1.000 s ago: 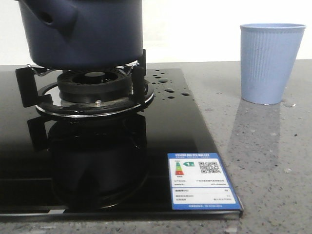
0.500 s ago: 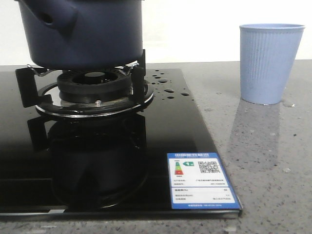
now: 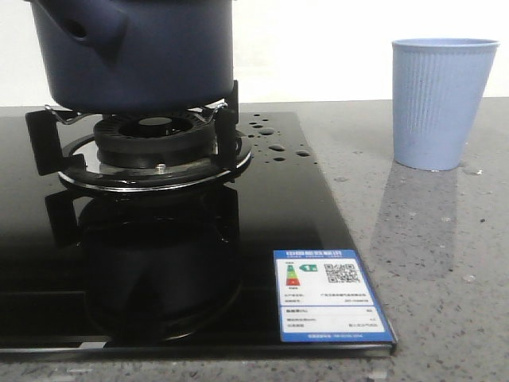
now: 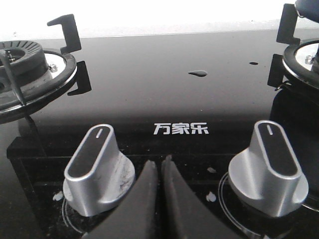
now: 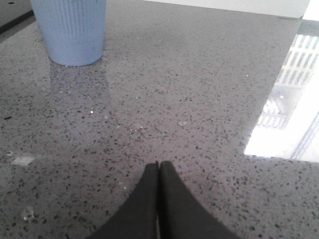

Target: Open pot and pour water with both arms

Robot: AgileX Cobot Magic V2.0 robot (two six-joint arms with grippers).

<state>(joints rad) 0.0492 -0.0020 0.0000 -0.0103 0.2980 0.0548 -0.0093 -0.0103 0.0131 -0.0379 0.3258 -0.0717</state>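
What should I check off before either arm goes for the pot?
1. Left pincer free: ok, shut on nothing, above the two silver stove knobs.
2. Right pincer free: ok, shut on nothing, over the speckled grey countertop.
3. Large navy-blue matte pot seated on the black burner grate: ok.
4. Lid on the pot: cannot tell, its top is out of frame.
5. Ribbed light blue cup upright on the countertop: ok.
6. Black glass hob dry: not ok, water beads beside the burner.
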